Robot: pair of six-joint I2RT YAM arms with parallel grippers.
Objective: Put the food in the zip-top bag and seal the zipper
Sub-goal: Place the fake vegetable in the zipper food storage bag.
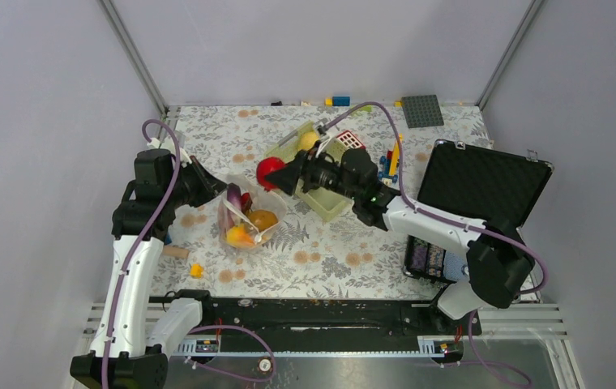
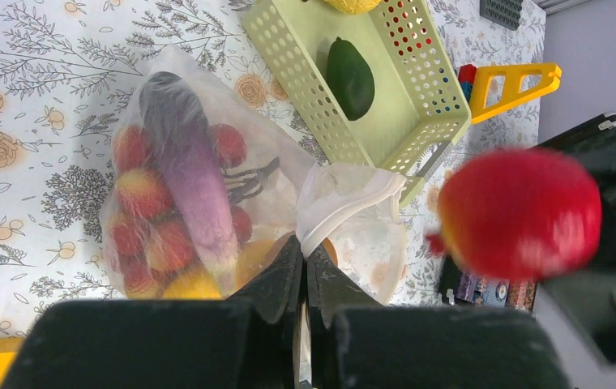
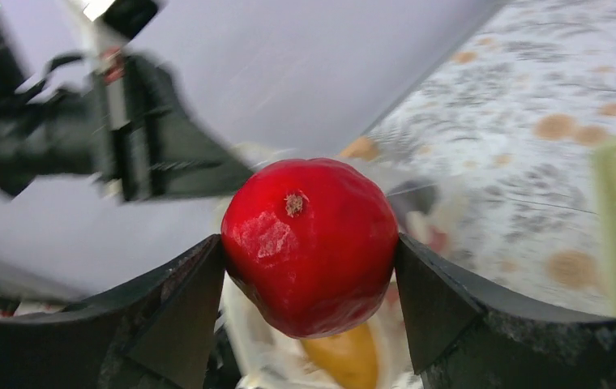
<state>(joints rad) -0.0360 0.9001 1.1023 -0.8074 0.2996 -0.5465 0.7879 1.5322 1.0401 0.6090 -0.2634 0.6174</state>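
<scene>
Right wrist view: the right gripper [image 3: 310, 279] pinches a red toy fruit [image 3: 305, 235], the zip-top bag [image 2: 207, 186] just beyond its fingertips. Meanwhile the left gripper [image 2: 305, 259] clamps the bag's mouth; a green basket [image 2: 426, 97] lies under the right wrist.

Lab cell: grey panels [image 1: 313, 49], aluminium rails [image 1: 132, 53]
</scene>
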